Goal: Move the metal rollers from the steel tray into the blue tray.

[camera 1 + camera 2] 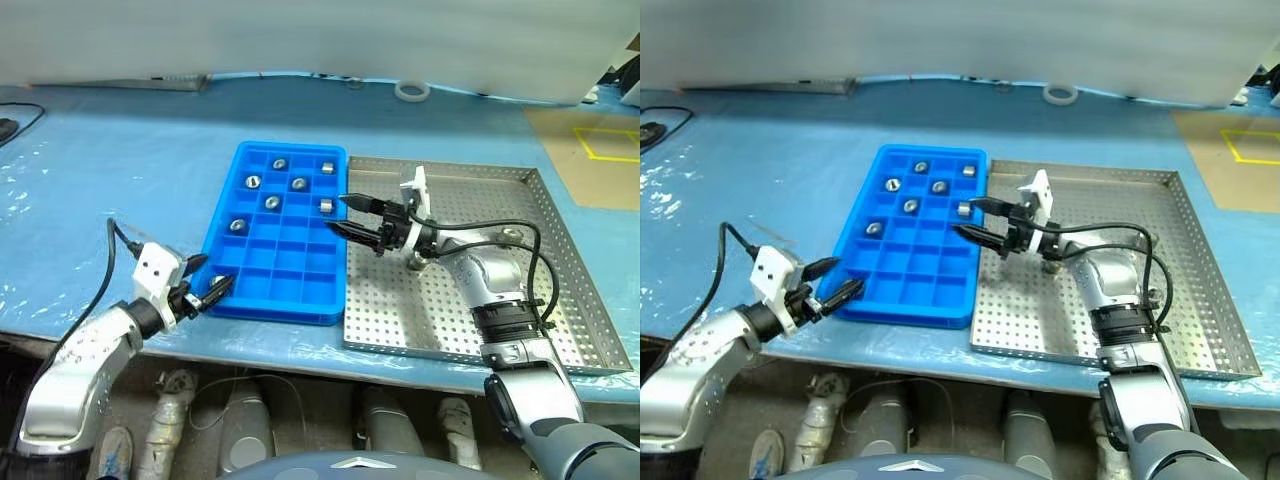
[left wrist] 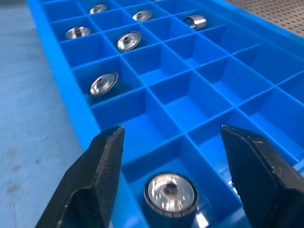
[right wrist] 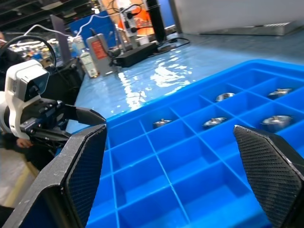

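Observation:
The blue tray (image 1: 268,262) lies in the middle of the table with the steel tray (image 1: 563,262) touching its right side. Several metal rollers (image 1: 272,202) sit in the blue tray's far compartments. Another roller (image 2: 170,194) rests in the near left corner compartment, directly between the open fingers of my left gripper (image 1: 212,276), which do not touch it. My right gripper (image 1: 340,213) hangs open and empty over the blue tray's right edge. One roller (image 1: 415,262) shows on the steel tray, partly hidden under my right wrist.
A white tape ring (image 1: 411,91) lies at the far edge of the blue-covered table. A brown board with a yellow outline (image 1: 600,150) sits at the far right. A black cable (image 1: 15,125) lies at the far left.

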Robot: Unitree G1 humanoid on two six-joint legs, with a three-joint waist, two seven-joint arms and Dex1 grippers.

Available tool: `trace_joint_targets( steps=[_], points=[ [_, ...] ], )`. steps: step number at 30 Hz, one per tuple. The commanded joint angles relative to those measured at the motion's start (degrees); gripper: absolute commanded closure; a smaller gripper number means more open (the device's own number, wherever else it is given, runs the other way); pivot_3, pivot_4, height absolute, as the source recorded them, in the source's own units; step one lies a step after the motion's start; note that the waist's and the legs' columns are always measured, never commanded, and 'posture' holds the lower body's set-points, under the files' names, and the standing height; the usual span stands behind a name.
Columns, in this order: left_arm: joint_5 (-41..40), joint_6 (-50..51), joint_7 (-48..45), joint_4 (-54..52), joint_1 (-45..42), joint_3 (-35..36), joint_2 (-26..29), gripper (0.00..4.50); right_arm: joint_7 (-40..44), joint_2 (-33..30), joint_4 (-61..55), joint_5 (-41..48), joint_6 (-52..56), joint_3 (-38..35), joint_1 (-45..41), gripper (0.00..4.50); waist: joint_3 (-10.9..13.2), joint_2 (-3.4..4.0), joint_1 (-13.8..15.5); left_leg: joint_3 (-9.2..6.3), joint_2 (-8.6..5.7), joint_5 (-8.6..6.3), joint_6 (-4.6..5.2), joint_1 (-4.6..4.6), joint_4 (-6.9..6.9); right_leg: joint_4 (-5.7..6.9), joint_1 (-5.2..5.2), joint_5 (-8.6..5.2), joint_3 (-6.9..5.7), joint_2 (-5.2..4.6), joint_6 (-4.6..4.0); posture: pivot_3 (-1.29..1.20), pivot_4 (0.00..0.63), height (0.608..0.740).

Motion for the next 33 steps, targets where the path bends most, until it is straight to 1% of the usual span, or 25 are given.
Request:
trace_joint_targets(
  steps=[1, 2, 4, 6, 8, 10, 11, 13, 14, 15, 17, 18, 19, 21, 25, 27, 31, 33],
  points=[
    [-3.77, 3.94, -5.33, 0.44, -4.31, -1.84, 3.71, 1.14, -2.16, -1.02, -3.93, 1.75, 0.30, -3.71, 0.36, 0.00, 0.00, 0.00, -0.30, 0.00, 0.01, 0.00, 0.00, 0.00, 0.00, 0.02, -0.01, 0.00, 0.00, 0.00, 0.00, -0.14, 0.150, 0.740],
    [-4.05, 3.88, -7.12, 0.48, -5.57, -2.91, 4.67, 1.14, -2.77, -1.37, -4.19, 1.76, 0.39, -4.34, 0.60, 0.00, 0.00, 0.00, -0.53, 0.02, 0.00, 0.00, 0.00, 0.04, 0.00, 0.06, -0.02, 0.01, 0.02, 0.01, -0.02, -0.16, 0.150, 0.740],
    [-5.78, 4.82, -7.01, 2.88, -12.17, -4.04, 3.06, 1.14, -4.54, -2.59, -5.05, 0.95, 0.30, -5.65, 1.73, 0.00, -0.01, 0.02, -0.81, 0.02, -0.01, 0.01, -0.01, 0.04, 0.00, 0.07, -0.02, 0.01, 0.02, 0.01, -0.02, -0.18, 0.150, 0.740],
    [-7.51, 5.58, -7.11, 5.57, -18.35, -5.41, 0.42, 1.14, -6.46, -3.54, -5.70, 0.14, -0.18, -6.67, 2.71, 0.00, 0.00, -0.01, -0.85, 0.01, -0.02, 0.02, -0.02, -0.01, 0.03, 0.13, 0.00, 0.01, 0.02, -0.02, -0.03, -0.19, 0.150, 0.740],
    [-7.21, 4.54, -7.46, 9.34, -23.67, -8.13, -3.34, 1.14, -7.93, -4.66, -6.46, -0.74, -0.36, -7.05, 3.40, 0.00, 0.00, 0.00, -1.48, 0.02, -0.05, 0.02, -0.01, 0.02, 0.21, 0.37, -0.03, 0.01, 0.09, -0.03, -0.04, -0.24, 0.150, 0.740],
    [-4.55, 1.90, -8.51, 13.54, -27.99, -12.20, -6.69, 1.14, -9.62, -5.67, -7.91, -0.43, 0.16, -8.27, 3.87, 0.00, 0.00, 0.00, -1.73, 0.04, -0.07, 0.02, -0.01, 0.09, 0.31, 0.54, -0.05, 0.00, 0.17, -0.04, -0.03, -0.24, 0.150, 0.740],
    [-3.09, 0.34, -9.53, 15.64, -29.88, -14.45, -8.16, 1.14, -10.12, -6.58, -8.54, -0.45, 0.30, -8.85, 4.14, 0.00, 0.00, 0.00, -1.84, 0.04, -0.07, 0.02, -0.01, 0.12, 0.34, 0.59, -0.06, -0.01, 0.20, -0.04, -0.03, -0.29, 0.150, 0.740],
    [-1.34, -2.06, -11.05, 19.18, -32.76, -17.33, -10.50, 1.14, -11.04, -8.08, -9.51, -0.67, 0.56, -9.72, 4.70, 0.00, 0.00, -0.01, -2.40, 0.04, -0.06, 0.03, -0.03, 0.13, 0.42, 0.69, -0.08, -0.01, 0.24, -0.03, -0.02, -0.29, 0.150, 0.740],
    [-0.56, -3.55, -11.79, 22.39, -35.13, -18.71, -12.50, 1.14, -11.98, -9.09, -10.03, -0.27, 1.29, -11.02, 5.12, 0.00, 0.00, -0.01, -2.87, 0.04, -0.06, 0.03, -0.02, 0.12, 0.44, 0.71, -0.09, -0.01, 0.24, -0.03, -0.01, -0.35, 0.150, 0.740],
    [1.79, -6.40, -12.86, 27.93, -38.75, -21.05, -14.74, 1.14, -13.95, -10.39, -11.06, 0.08, 2.76, -13.04, 6.05, 0.00, 0.00, -0.01, -3.09, 0.04, -0.04, 0.03, -0.03, 0.11, 0.45, 0.71, -0.11, -0.01, 0.25, -0.01, -0.01, -0.39, 0.150, 0.740],
    [6.96, -12.36, -14.10, 37.99, -45.06, -24.86, -18.10, 1.14, -16.52, -12.12, -13.44, 1.06, 5.02, -16.24, 8.32, 0.00, 0.00, -0.02, -3.06, 0.02, -0.05, 0.03, -0.02, 0.02, 0.51, 0.72, -0.11, -0.02, 0.25, -0.01, 0.00, -0.41, 0.150, 0.740],
    [8.38, -14.47, -13.69, 42.92, -48.36, -25.29, -20.26, 1.14, -17.65, -12.85, -14.87, 0.97, 5.87, -17.38, 9.94, 0.00, 0.01, -0.02, -3.21, 0.01, -0.05, 0.05, 0.01, -0.06, 0.53, 0.69, -0.12, -0.03, 0.26, -0.01, 0.03, -0.46, 0.150, 0.740],
    [9.07, -15.97, -13.44, 46.31, -50.48, -25.17, -21.76, 1.14, -18.35, -13.27, -15.89, 0.96, 6.44, -17.99, 11.01, 0.00, 0.00, -0.01, -3.27, 0.01, -0.08, 0.01, 0.07, -0.07, 0.63, 0.68, -0.11, -0.02, 0.30, -0.02, 0.03, -0.46, 0.150, 0.740],
    [10.99, -19.86, -14.20, 53.54, -54.82, -25.60, -24.67, 1.14, -20.32, -13.89, -18.86, 1.25, 7.91, -19.65, 13.77, 0.00, -0.01, -0.04, -4.33, 0.03, -0.12, -0.06, 0.18, -0.12, 0.69, 0.58, -0.10, -0.01, 0.37, -0.03, 0.03, -0.52, 0.150, 0.740],
    [15.49, -28.33, -15.41, 66.70, -60.75, -26.77, -29.27, 1.14, -22.67, -14.23, -23.33, 1.91, 9.18, -21.93, 18.26, 0.00, -0.02, -0.01, -6.37, 0.06, -0.16, -0.19, 0.39, -0.15, 0.69, 0.49, -0.12, -0.08, 0.46, -0.01, 0.13, -0.59, 0.150, 0.740],
    [17.83, -30.82, -15.66, 73.35, -63.52, -27.37, -31.55, 1.14, -24.16, -14.11, -26.08, 2.27, 9.85, -23.25, 20.44, 0.00, -0.03, 0.00, -7.11, 0.07, -0.16, -0.23, 0.46, -0.17, 0.71, 0.46, -0.13, -0.09, 0.46, -0.01, 0.15, -0.61, 0.150, 0.740],
    [21.81, -33.60, -15.65, 82.59, -67.50, -27.93, -34.29, 1.14, -26.93, -13.43, -30.82, 3.61, 11.30, -25.71, 24.41, 0.00, -0.03, 0.00, -8.49, 0.07, -0.18, -0.35, 0.61, -0.27, 0.91, 0.37, -0.11, -0.11, 0.46, -0.05, 0.19, -0.65, 0.150, 0.740],
    [23.74, -34.62, -14.60, 85.98, -69.10, -28.06, -35.44, 1.14, -28.02, -13.27, -32.70, 4.20, 11.71, -26.84, 26.40, 0.00, -0.03, 0.00, -9.42, 0.07, -0.19, -0.37, 0.63, -0.31, 0.94, 0.29, -0.08, -0.29, 0.45, -0.06, 0.48, -0.70, 0.150, 0.740]
  ],
)
